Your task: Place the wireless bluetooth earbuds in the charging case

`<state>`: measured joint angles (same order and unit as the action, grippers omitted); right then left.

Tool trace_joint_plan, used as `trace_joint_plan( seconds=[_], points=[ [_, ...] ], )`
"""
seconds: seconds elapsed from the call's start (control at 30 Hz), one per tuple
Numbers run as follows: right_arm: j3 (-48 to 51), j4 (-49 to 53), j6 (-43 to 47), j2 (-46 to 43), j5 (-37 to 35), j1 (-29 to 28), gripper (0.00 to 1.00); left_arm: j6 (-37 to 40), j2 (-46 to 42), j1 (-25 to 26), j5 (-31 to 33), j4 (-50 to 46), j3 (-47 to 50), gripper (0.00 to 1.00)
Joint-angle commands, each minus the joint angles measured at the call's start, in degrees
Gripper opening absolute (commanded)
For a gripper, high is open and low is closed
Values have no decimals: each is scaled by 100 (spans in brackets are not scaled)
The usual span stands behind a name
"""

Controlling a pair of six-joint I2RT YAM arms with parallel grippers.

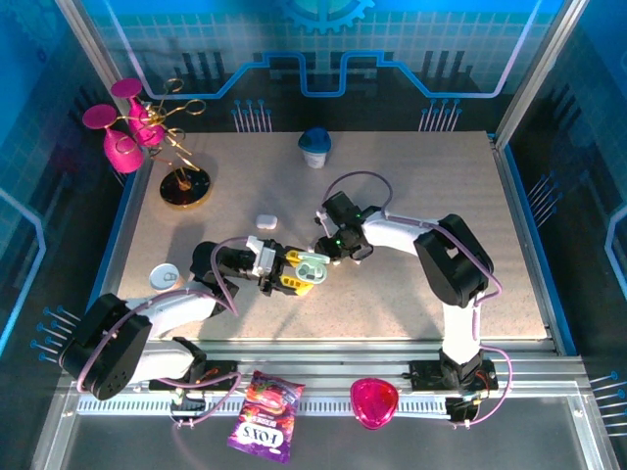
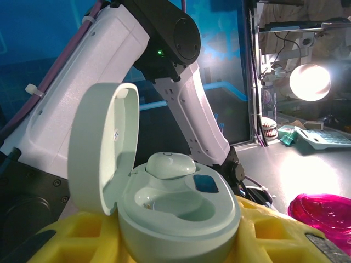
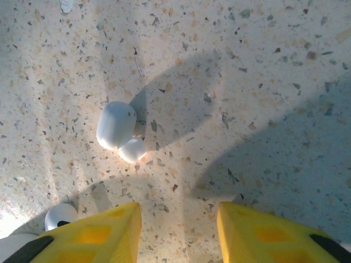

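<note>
The mint charging case [image 2: 181, 211] stands open with its lid [image 2: 101, 145] swung up to the left, and my left gripper [image 2: 175, 249] is shut on it between yellow fingers [image 2: 71, 238]. One white-grey earbud [image 2: 170, 164] sits in the far slot; the near slot is empty. From above, the case [image 1: 312, 266] is at the table's middle in the left gripper [image 1: 294, 274]. My right gripper [image 1: 329, 243] hovers just behind it, open, with bare table between its fingers [image 3: 93, 235]. A loose earbud [image 3: 118, 129] lies on the table ahead and left of them.
A small white rounded piece [image 1: 265, 221] lies behind the left gripper. A gold stand with pink glasses [image 1: 181, 157] is far left, a blue-white cup [image 1: 314, 147] at the back, a round disc [image 1: 165, 277] near left. A candy packet [image 1: 265, 416] and a pink dish [image 1: 374, 401] rest on the front rail.
</note>
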<state>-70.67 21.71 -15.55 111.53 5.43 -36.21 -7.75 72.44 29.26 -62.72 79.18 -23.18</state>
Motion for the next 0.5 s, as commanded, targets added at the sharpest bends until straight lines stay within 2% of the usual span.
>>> trace_joint_plan(
  seconds=[0.0,0.27,0.47],
  points=[
    [385,233,-140,-243,260,43,41,-124,85,15,-257,107,-216,23],
    [997,-3,-446,-938,633,26,43,-218,136,12,-481,107,-378,23],
    [976,5,-333,-1145,402,39,47,-245,200,14,-522,107,-390,23]
  ],
)
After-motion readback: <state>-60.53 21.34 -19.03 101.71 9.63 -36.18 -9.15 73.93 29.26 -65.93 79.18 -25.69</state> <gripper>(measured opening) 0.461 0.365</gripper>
